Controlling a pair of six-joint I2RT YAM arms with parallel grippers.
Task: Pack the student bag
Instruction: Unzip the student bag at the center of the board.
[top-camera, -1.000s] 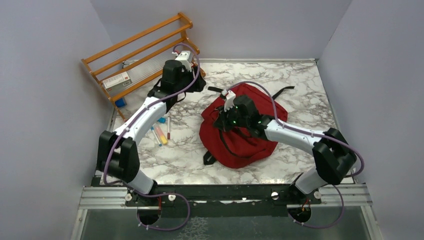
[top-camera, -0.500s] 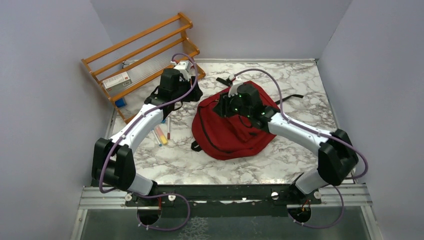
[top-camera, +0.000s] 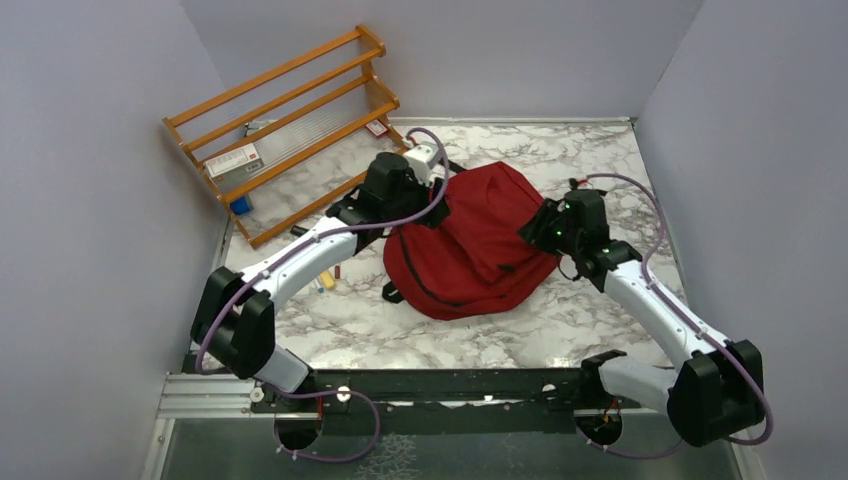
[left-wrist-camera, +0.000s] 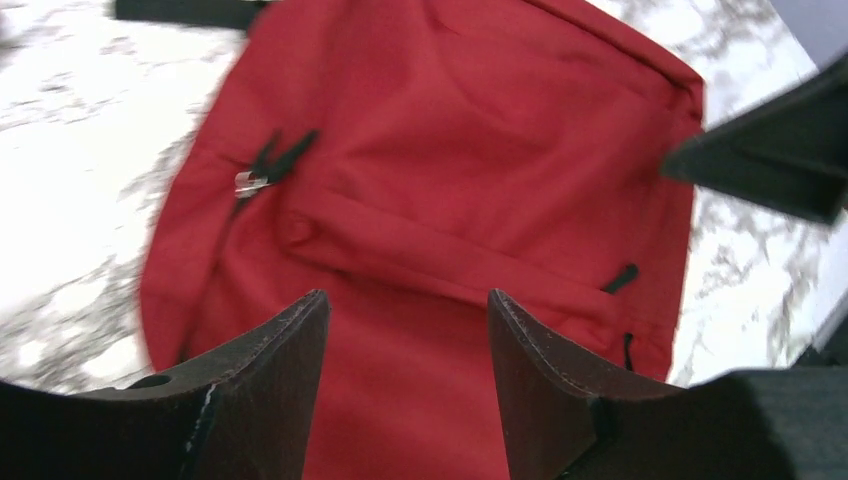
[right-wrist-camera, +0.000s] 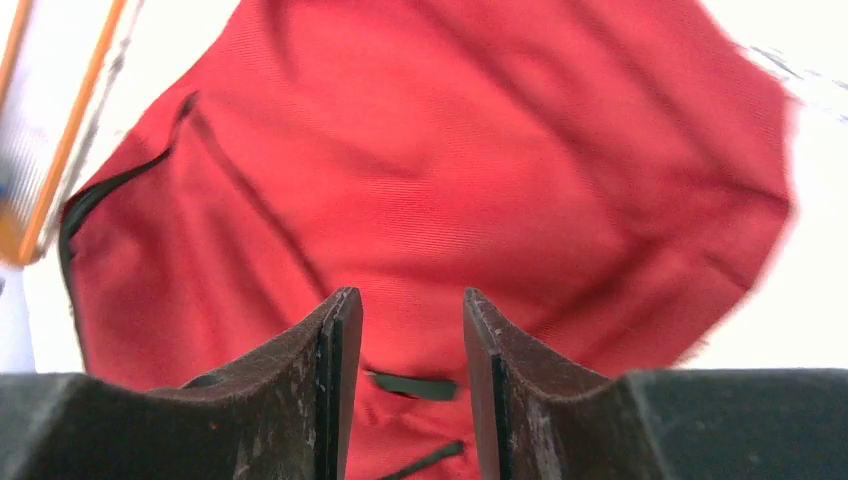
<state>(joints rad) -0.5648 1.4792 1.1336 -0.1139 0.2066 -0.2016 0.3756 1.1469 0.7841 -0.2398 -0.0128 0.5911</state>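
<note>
The backpack (top-camera: 470, 240) is lying flat on the marble table (top-camera: 600, 160), with the wooden rack (top-camera: 290, 110) standing off its far left corner and a few pens (top-camera: 325, 281) lying off its left side. The left gripper (left-wrist-camera: 407, 300) is hovering over the bag's left edge, its fingers partly open and holding nothing. The right gripper (right-wrist-camera: 407, 295) is hanging over the bag's right edge, fingers partly apart and likewise empty. The bag is looking soft and slack, so it is likely going to sag and fold when lifted, and a pinch of bare cloth is probably going to gather one layer only. The better hold is looking like the zipper pull (left-wrist-camera: 262, 172) on the bag's front, with the other gripper pinning the fabric beside the zip.
</note>
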